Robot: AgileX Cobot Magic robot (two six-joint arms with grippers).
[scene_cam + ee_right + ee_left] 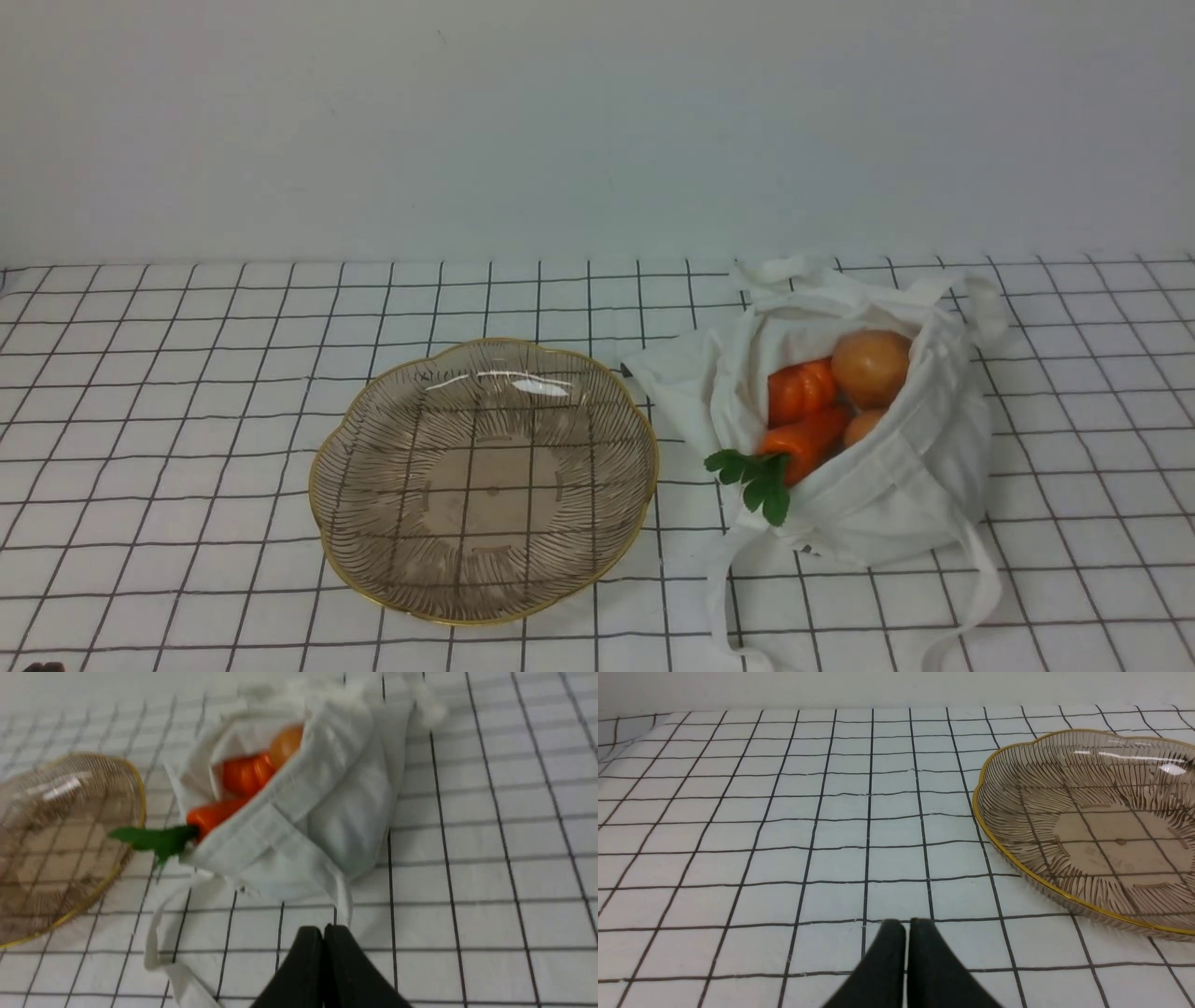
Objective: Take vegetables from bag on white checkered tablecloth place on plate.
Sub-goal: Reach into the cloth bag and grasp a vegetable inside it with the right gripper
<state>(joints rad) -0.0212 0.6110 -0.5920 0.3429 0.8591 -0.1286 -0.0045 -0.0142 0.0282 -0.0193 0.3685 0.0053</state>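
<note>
On the white checkered tablecloth, right of centre in the front view, lies the white cloth bag, slumped on its side with its mouth open toward the plate. All four vegetables sit inside that mouth. The carrot lies lowest, its green leaves poking out past the hem onto the cloth. The ribbed pumpkin rests just above it, and a large potato sits beside the pumpkin on the far side. A second potato is mostly hidden, wedged under the large one against the bag wall. One long strap trails toward the near edge.

The brownish glass plate stands just beside the bag on its left, apart from it, with its gold scalloped rim whole and the grid showing through its floor.

Neither arm shows in the front view. The left gripper hovers over bare cloth near the plate's rim, its black fingers drawn together with only a hairline gap. The right gripper is likewise pinched closed — tips touching, well above the cloth just short of the bag's underside.
</note>
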